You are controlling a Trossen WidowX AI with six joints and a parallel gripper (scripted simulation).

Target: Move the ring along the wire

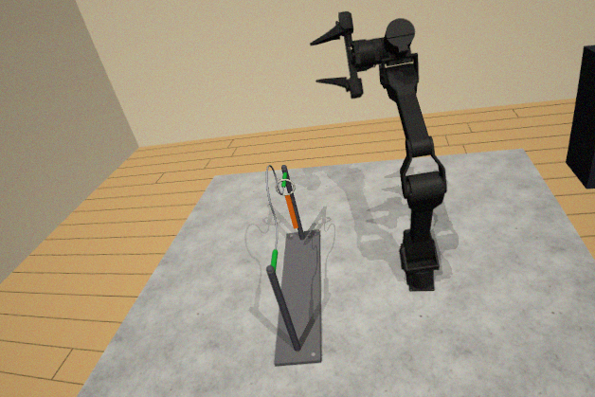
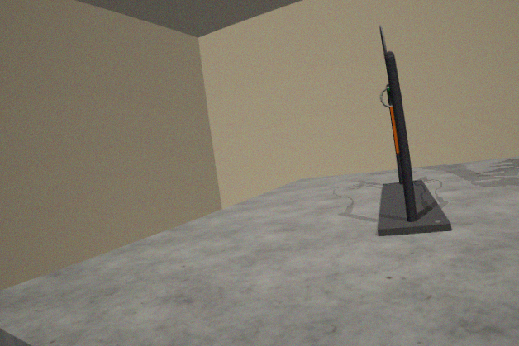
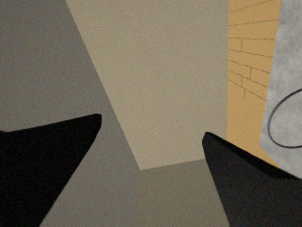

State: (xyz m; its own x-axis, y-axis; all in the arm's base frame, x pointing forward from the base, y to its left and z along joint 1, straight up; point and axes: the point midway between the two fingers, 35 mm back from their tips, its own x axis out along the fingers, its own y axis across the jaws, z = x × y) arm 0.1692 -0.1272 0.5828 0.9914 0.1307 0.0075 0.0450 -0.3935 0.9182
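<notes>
The ring (image 1: 294, 189) (image 2: 380, 97) hangs around the wire at the green part (image 1: 284, 178) next to the far post (image 1: 297, 220). Its orange handle (image 1: 291, 211) (image 2: 394, 130) points down, close beside that post in the top view. The thin grey wire (image 1: 276, 238) (image 3: 268, 126) arches between the posts; the other green part (image 1: 274, 260) is next to the near post (image 1: 284, 310) (image 2: 402, 136). My gripper (image 1: 314, 62) (image 3: 153, 128) is open and empty, high above the ring and wire. The exterior view shows only part of it at the top right.
The posts rise from a dark base plate (image 1: 302, 286) (image 2: 392, 207) on the grey mottled table top (image 1: 192, 334) (image 2: 209, 291). The arm's base (image 1: 420, 257) stands to the right of it in the top view. A black box (image 1: 583, 122) stands at the far right, beyond the table.
</notes>
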